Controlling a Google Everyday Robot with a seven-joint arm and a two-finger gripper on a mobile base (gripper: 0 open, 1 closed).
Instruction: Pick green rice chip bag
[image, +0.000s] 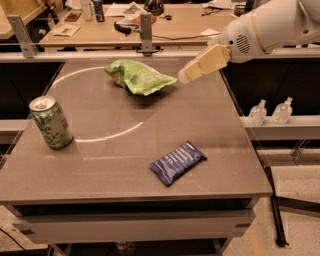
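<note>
The green rice chip bag is a crumpled, puffy light-green bag lying at the back middle of the grey table. My gripper comes in from the upper right on a white arm, its cream-coloured fingers pointing down-left. Its tip is just right of the bag's right end, close to it and well above the table.
An upright green drink can stands at the table's left. A flat dark-blue packet lies front right of centre. A metal post stands behind the bag. Small bottles sit on a shelf to the right. A cluttered desk is behind.
</note>
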